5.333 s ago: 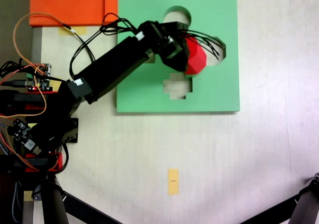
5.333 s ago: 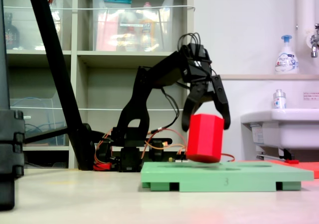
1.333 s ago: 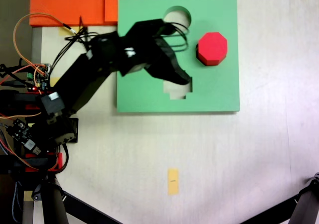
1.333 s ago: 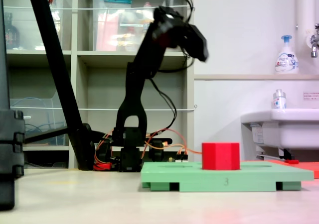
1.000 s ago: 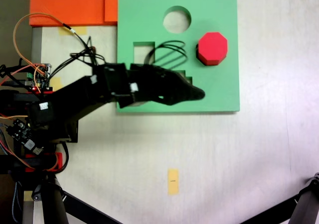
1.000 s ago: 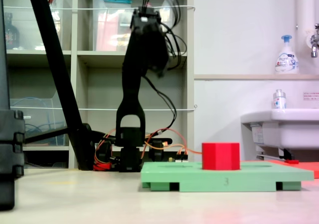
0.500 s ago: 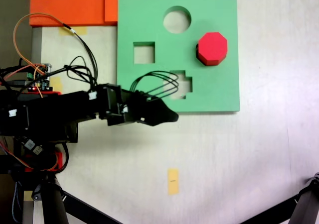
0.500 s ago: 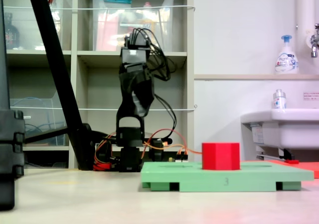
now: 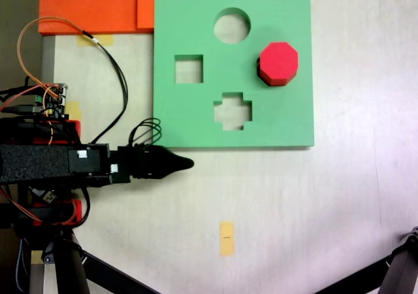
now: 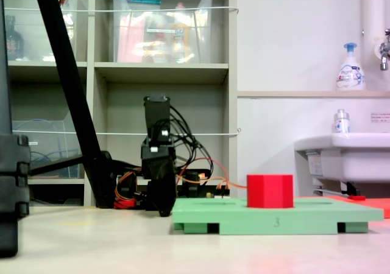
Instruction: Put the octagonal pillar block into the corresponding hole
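1. Red foam, eight-sided on top with short straight walls, the octagonal pillar block (image 9: 279,62) stands upright in the green square foam board (image 9: 287,121), at the board's right side in the top-down fixed view. In the low side fixed view the octagonal pillar block (image 10: 270,191) rises well above the board's top face (image 10: 317,210), vertical and not tilted.

2. Its foot hides the eight-sided cutout; I judge the block is seated in the corresponding hole, though how deep it sits cannot be told.

3. From the black gripper (image 9: 181,164) the block lies up and to the right in the top-down view, well apart, with the board's lower left corner between them. The gripper lies off the board over the pale counter (image 9: 313,202), just below the board's lower edge, its long axis pointing right along that edge.

4. The gripper carries nothing; its jaws come to a single dark point, so whether they are parted or closed I cannot tell. In the side view it hangs low (image 10: 163,208) beside the board's left end.

5. Count: one red block, one green board, one arm. Open cutouts: one round (image 9: 232,25), one square (image 9: 189,69), one cross-shaped (image 9: 233,111).

6. Judged from this, the placing looks finished.
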Robot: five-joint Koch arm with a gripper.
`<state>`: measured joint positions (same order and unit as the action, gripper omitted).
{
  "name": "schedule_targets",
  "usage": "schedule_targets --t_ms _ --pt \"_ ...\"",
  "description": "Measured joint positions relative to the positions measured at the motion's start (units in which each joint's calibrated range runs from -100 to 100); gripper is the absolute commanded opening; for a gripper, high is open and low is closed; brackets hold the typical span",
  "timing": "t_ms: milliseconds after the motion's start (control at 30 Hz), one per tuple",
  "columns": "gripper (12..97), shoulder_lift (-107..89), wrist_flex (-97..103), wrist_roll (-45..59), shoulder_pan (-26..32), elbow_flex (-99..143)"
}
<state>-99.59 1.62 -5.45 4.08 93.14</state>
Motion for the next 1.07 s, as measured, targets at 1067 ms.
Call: schedule_targets --t_ms 1067 --pt "48.6 0.0 5.9 0.7 -1.5 5.5"
